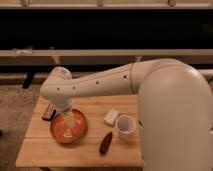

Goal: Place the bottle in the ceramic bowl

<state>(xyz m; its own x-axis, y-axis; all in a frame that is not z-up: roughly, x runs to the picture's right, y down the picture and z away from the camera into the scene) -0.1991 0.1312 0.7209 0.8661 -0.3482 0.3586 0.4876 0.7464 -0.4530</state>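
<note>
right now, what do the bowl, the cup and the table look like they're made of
Orange bowl: likely glazed ceramic, terracotta colour, darker rim. White cup: smooth, plastic or ceramic, cannot tell. Table: pale wood, plank seams showing, matte. The pincer hangs over the bowl.

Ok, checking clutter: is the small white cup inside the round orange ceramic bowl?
No: the white cup stands on the wooden table, right of the bowl that the gripper hangs over.
</note>
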